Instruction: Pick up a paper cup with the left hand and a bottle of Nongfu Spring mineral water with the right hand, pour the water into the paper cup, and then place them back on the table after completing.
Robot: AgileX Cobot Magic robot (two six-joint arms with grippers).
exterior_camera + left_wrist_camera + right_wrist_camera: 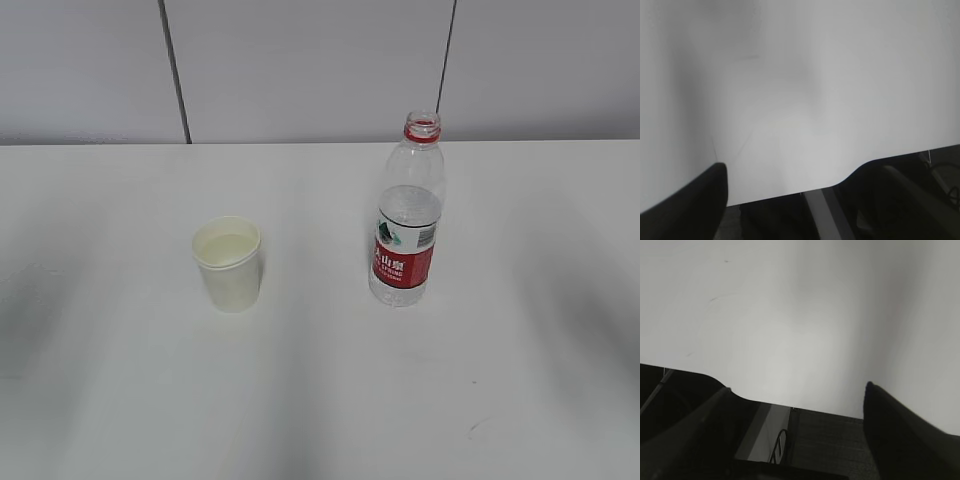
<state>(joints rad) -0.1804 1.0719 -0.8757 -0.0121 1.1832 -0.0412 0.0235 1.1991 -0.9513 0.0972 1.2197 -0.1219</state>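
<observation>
A white paper cup (229, 265) stands upright on the white table (120, 400), left of centre. A pale level surface shows inside it, which looks like water. The Nongfu Spring bottle (407, 225) stands upright to its right, uncapped, with a red label and clear water (408, 205) in its lower part. Neither arm shows in the exterior view. My left gripper (800, 200) hangs over the table's near edge, jaws wide apart and empty. My right gripper (795, 410) is also at the table edge, open and empty. Cup and bottle are out of both wrist views.
A grey panelled wall (300, 70) stands behind the table. The table's front edge (790, 192) crosses both wrist views, with dark floor and a frame leg (760, 432) below it.
</observation>
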